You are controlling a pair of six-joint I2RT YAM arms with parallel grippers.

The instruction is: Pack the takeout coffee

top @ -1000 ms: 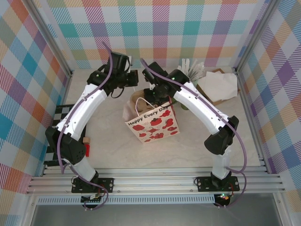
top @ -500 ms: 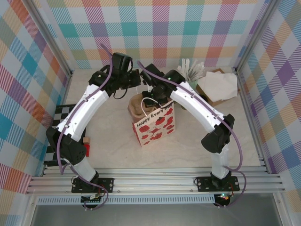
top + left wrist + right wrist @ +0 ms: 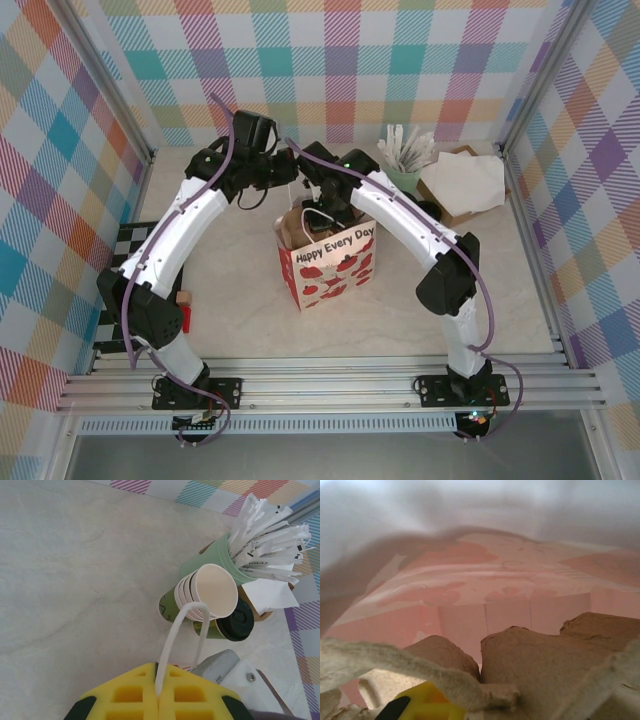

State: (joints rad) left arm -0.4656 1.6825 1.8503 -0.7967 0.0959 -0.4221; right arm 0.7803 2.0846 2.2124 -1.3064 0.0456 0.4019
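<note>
Packing is only part way there. The paper bag (image 3: 325,265) stands upright and open in the middle of the table (image 3: 230,300). The coffee (image 3: 235,625), a dark green cup with a black lid, is not in it yet. It sits on the table at the far side, just beside a stack of empty paper cups (image 3: 210,592) and a pale green cup of wrapped sticks (image 3: 215,560). It has yet to be picked up and lowered into the bag.

The left gripper (image 3: 159,680) has its jaws closed tight on the bag's white handle (image 3: 170,640). The right gripper (image 3: 318,205) is down inside the bag, its jaws nearly shut, apparently pinching the rim of a brown cardboard tray (image 3: 540,650).
</note>
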